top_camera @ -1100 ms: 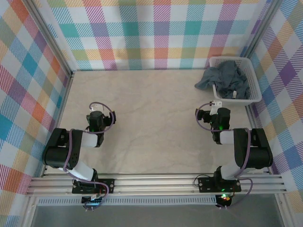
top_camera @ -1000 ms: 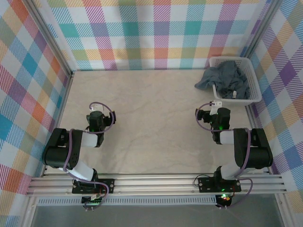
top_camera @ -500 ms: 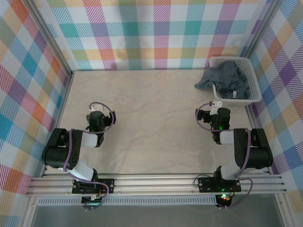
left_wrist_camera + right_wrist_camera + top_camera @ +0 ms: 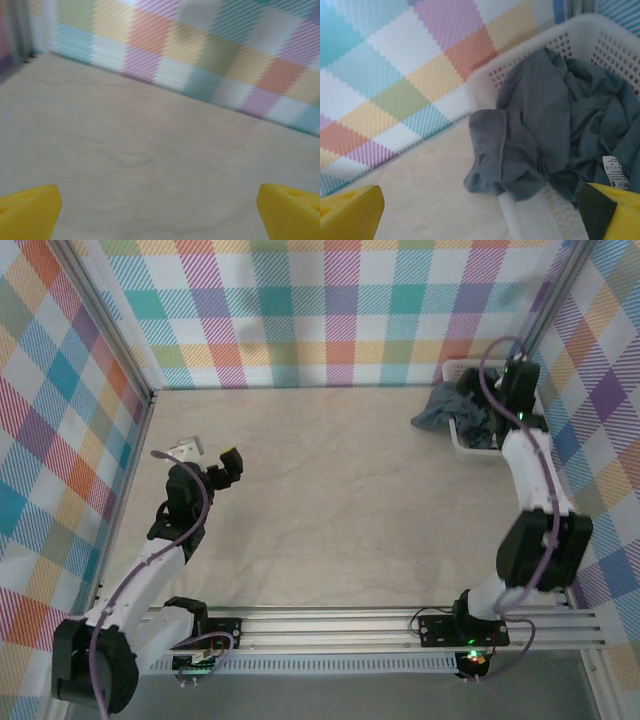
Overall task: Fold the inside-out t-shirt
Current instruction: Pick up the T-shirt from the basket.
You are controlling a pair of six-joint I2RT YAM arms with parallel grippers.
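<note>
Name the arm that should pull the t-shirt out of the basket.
Right. The right pincer, open, hangs by the t-shirt spilling over the white basket; the left pincer sits far across the table.

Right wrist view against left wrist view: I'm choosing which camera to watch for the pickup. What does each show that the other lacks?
Right wrist: the t-shirt bunched in the white mesh basket, spilling over its rim, with a white tag showing. Left wrist: the enclosure corner at far left. Both: beige table, checked wall, wide-apart yellow fingertips.
</note>
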